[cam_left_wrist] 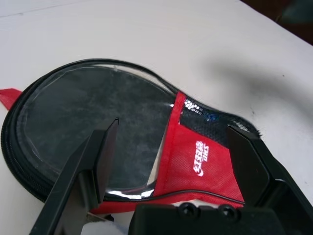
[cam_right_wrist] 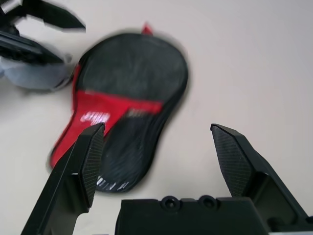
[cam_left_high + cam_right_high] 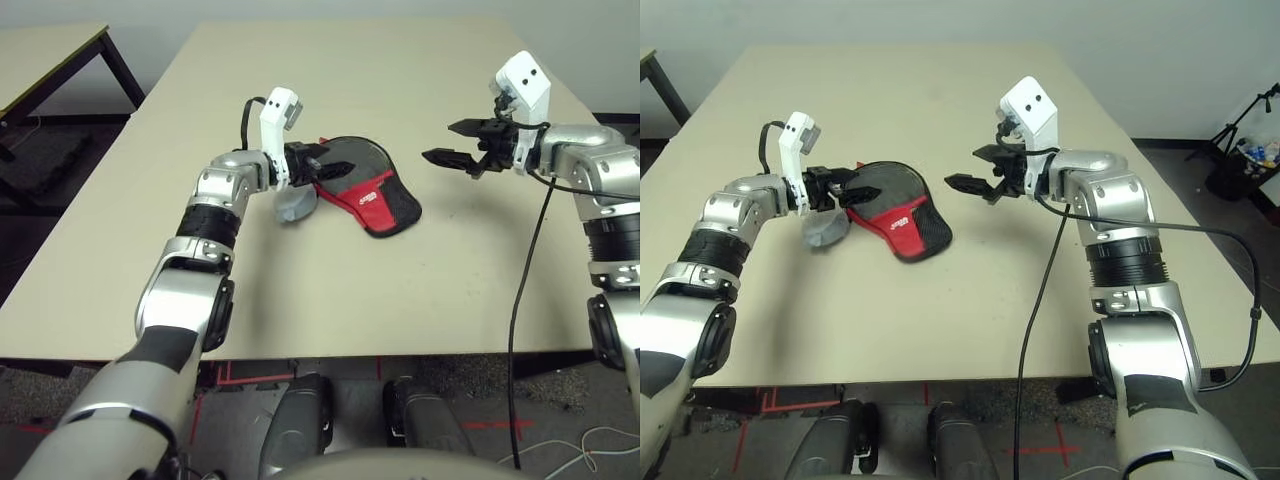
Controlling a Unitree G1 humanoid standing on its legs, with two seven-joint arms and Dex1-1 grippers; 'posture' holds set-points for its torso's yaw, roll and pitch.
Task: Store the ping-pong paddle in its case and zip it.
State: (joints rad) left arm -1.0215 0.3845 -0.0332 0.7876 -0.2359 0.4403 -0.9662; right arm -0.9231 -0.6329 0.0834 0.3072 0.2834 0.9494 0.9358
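Case position: the case (image 3: 371, 190) lies flat on the table (image 3: 300, 300), grey fluffy ball (image 3: 296, 204) just beside it.
Paddle position: cannot be confirmed; the dark area behind the clear window (image 1: 93, 115) may be its face.
Risk, zipping: the zipper rim (image 1: 28, 182) is thin and curved – imprecise alignment could make the jaws miss the pull or pinch fabric.
Risk, slip: the case could slide or rotate if pulled without a steadying grip.
Risk, ball: a low left-arm sweep could catch the ball and nudge the case.
Left gripper pose: left gripper (image 3: 337, 160) reaches inward over the case, fingers spread, nothing held.
Right gripper pose: right gripper (image 3: 438, 141) points inward above the table, apart from the case – fingers spread, empty.
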